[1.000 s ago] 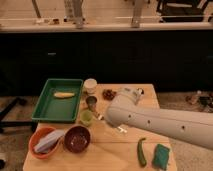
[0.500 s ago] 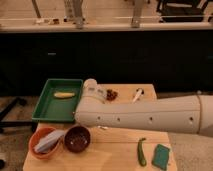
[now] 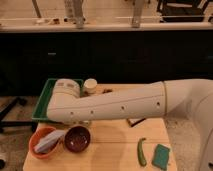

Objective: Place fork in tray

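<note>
claw is hidden behind the rounded white end of the arm point(image 3: 115, 105), which hangs over the tray point(image 3: 43, 100); cannot tell its state. fork not visible: carried or under the arm, cannot say. risk: a release too near the tray's sloped green plastic rim lets slim, smooth metal slide onto the wooden bench point(image 3: 110, 152), toward the glossy round brown bowl point(image 3: 77, 139) just in front of the tray.

1 camera looks down from above the near edge of the tabletop point(image 3: 115, 147), facing across it to the dark cabinets point(image 3: 125, 55) beyond. It sits close: the arm point(image 3: 125, 105) spans the tabletop, hiding the pincer somewhere by the tray point(image 3: 42, 102).
</note>
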{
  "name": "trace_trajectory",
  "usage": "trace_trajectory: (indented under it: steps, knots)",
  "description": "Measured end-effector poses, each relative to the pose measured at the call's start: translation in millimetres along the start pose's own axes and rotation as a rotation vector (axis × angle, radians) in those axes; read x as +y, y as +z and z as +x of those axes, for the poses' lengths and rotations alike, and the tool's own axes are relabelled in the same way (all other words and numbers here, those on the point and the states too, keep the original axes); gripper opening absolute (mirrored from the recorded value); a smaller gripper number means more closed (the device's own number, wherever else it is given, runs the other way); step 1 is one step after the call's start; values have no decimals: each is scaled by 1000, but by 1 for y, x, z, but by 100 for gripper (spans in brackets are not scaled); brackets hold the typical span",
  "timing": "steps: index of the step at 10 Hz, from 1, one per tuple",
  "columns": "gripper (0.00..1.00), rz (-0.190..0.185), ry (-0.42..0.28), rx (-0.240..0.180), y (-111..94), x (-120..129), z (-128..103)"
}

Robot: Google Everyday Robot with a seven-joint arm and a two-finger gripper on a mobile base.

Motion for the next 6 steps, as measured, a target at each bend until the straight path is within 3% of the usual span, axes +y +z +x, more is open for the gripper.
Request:
trace_trajectory:
  steps: [4, 6]
  knots:
    - [20, 16, -40, -1, 3, 4, -54]
    - [20, 22, -54, -3, 5, 3, -63]
